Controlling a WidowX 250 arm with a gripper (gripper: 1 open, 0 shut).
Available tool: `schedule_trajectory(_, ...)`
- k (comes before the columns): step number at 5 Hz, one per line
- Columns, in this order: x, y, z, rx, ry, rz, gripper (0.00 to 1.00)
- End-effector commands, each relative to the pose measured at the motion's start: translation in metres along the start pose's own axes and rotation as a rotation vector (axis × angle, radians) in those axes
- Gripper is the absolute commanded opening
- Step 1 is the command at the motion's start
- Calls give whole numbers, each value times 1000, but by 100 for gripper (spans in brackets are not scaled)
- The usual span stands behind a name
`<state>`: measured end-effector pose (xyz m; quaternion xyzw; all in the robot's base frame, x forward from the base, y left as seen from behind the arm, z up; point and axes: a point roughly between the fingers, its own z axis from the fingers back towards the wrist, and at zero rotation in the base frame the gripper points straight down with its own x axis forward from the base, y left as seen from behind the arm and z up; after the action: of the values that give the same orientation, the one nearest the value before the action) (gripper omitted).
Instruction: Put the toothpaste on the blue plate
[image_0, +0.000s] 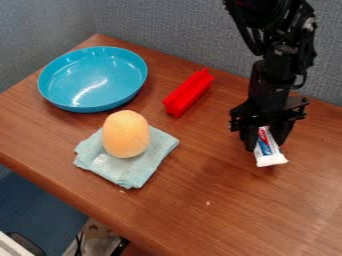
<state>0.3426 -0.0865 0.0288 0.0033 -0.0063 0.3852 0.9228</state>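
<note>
The single camera view looks down on a brown wooden desk (214, 190). At the right of the frame the black arm reaches straight down, and its claw (266, 136) is clenched on the toothpaste (269, 148). The white tube hangs between the fingers with its lower end showing below them. Whether that end is clear of the desk cannot be told.

The blue plate (91, 78) sits at the upper left, well apart from the claw. Between them, near the upper middle, lies a red block (189, 92), set diagonally. At lower centre an orange egg (126, 133) rests on a pale teal cloth (124, 156).

The carry to the plate appears to be just beginning, and the risks lie along that path. The tube is slim and held near one end, so it could pivot or slip from the fingers if the arm swings fast. A low crossing toward the upper left could knock the red block with the dangling end. A release from too high could let the tube bounce off the plate's glossy, sloped wall.
</note>
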Motion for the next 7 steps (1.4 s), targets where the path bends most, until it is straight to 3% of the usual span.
schedule_trajectory(1, 10, -1, 39, -78, -45, 10, 0)
schedule_trajectory(5, 20, 11, 56, -78, -34, 18, 0)
schedule_trajectory(7, 31, 21, 70, -89, -28, 42, 0)
